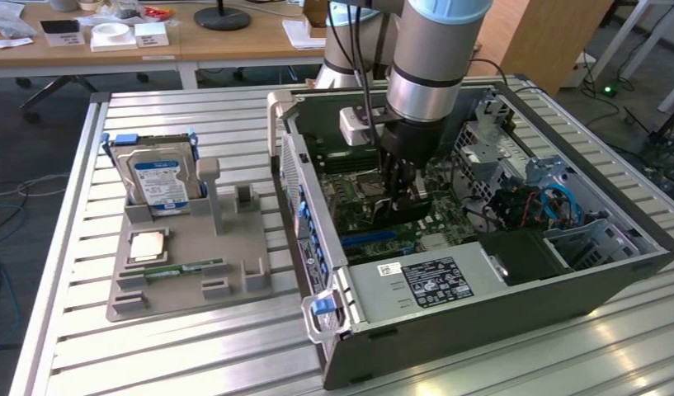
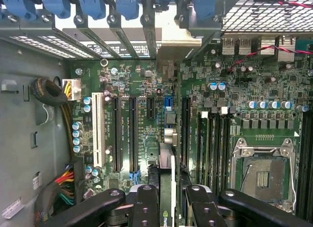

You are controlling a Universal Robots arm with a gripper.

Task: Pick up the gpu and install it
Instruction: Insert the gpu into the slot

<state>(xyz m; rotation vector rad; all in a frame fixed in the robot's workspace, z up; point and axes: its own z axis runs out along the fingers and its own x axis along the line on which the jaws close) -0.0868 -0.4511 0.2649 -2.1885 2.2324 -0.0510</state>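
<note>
Install step in hand: the gpu [image 2: 166, 170] is clamped edge-on by the gripper [image 2: 166, 202] over the slots [image 2: 117, 134] of the motherboard [image 2: 264, 85] inside the case [image 1: 513, 318]; exact alignment with one slot is called for.

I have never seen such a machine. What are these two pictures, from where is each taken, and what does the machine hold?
It is a robot arm with a gripper, its clamp. The exterior view, from a camera off the arm, shows a metal table with an open computer case and a grey holder carrying a hard drive and a memory stick. The wrist view looks from the arm onto the motherboard. The gripper is shut on the gpu, a thin dark card, inside the case.
</note>
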